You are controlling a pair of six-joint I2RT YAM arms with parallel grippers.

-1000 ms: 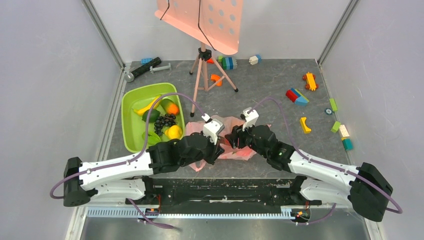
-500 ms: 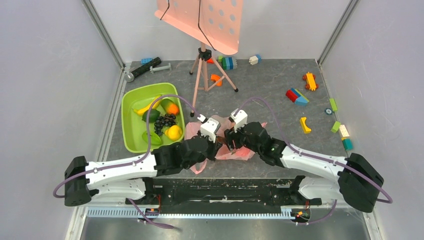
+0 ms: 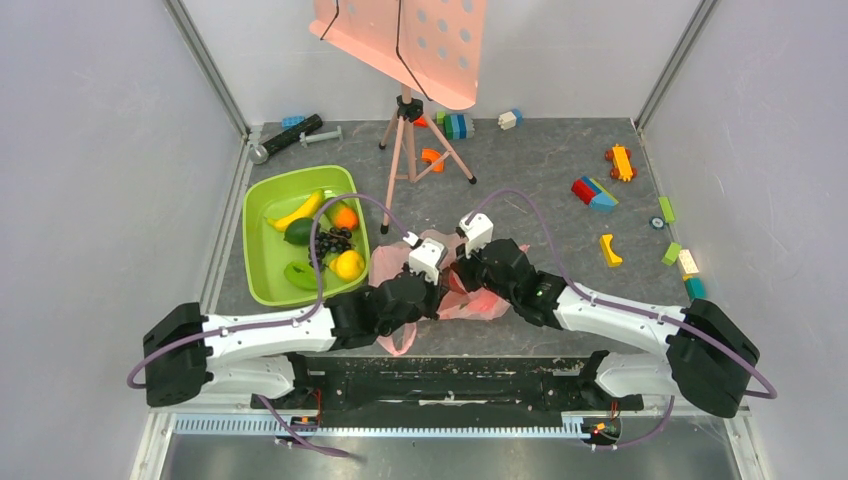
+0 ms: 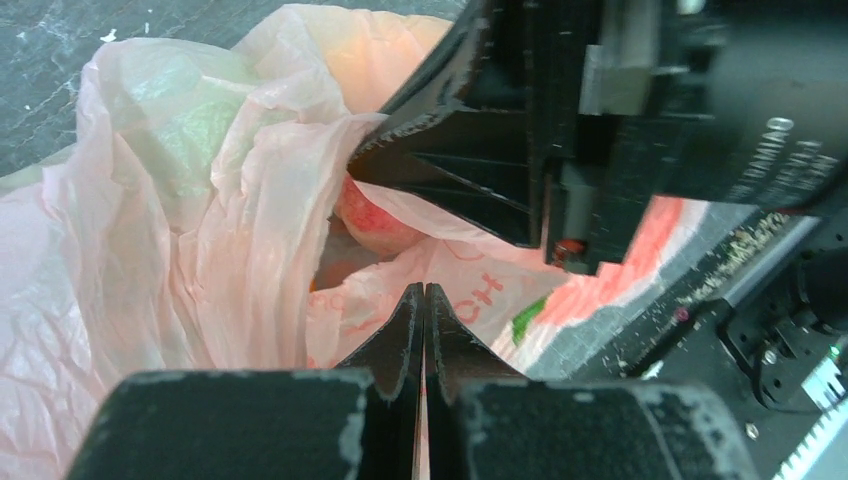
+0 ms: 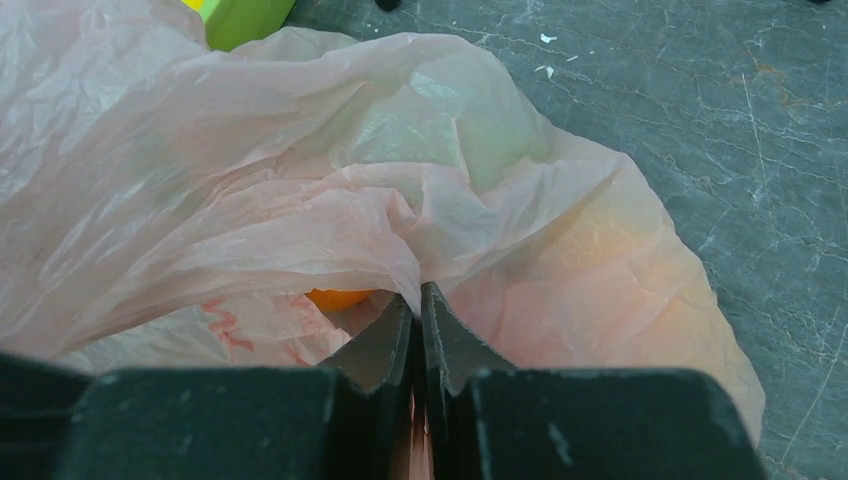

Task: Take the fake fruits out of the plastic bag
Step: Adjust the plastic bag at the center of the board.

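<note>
The pink plastic bag [image 3: 387,262] lies crumpled near the table's [image 3: 540,180] front edge, just right of the green tray [image 3: 262,250] — a reddish fruit [image 4: 375,215] visible inside. The right gripper pinches its film, the left gripper [image 4: 425,315] close beside it, shut on nothing.

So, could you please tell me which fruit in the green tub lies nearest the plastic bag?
The round yellow fruit, in the tub corner beside the bag; the orange, grapes and banana all sit farther from it.
</note>
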